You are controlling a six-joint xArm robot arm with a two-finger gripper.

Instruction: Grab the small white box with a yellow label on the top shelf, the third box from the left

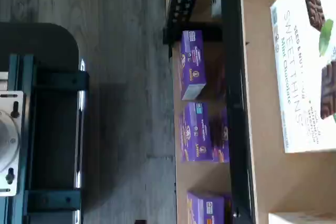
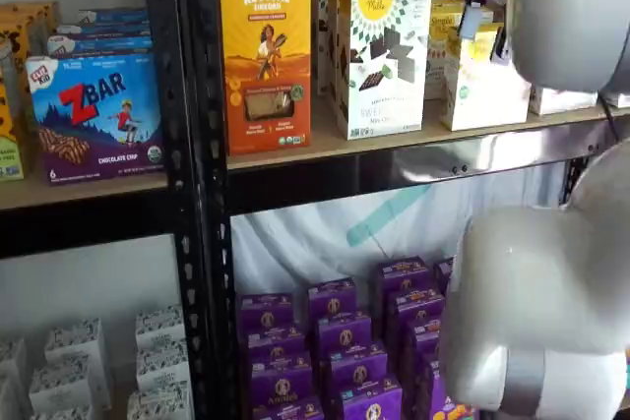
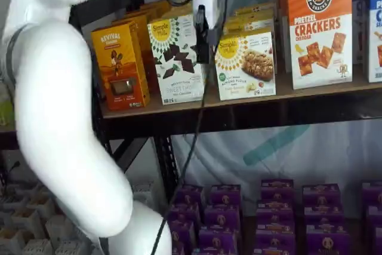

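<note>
The small white box (image 3: pixel 246 64) has a yellow sun circle and a green dot and stands on the top shelf (image 3: pixel 310 92), right of a taller white box with chocolate squares (image 3: pixel 176 58). In a shelf view the small box (image 2: pixel 484 81) is partly hidden by the white arm. My gripper (image 3: pixel 202 45) hangs from its white body in front of the gap between the two boxes, at the small box's left edge. Its black fingers show side-on with no clear gap and nothing in them. The wrist view shows the chocolate box (image 1: pixel 304 66) close up and a pale box corner (image 1: pixel 302 217) beside it.
An orange Revival box (image 3: pixel 119 70) stands left of the chocolate box, and a pretzel cracker box (image 3: pixel 319 28) stands right of the small box. Purple boxes (image 2: pixel 335 341) fill the lower shelf. The white arm (image 2: pixel 541 302) blocks part of the view. Black uprights (image 2: pixel 192 184) frame the bay.
</note>
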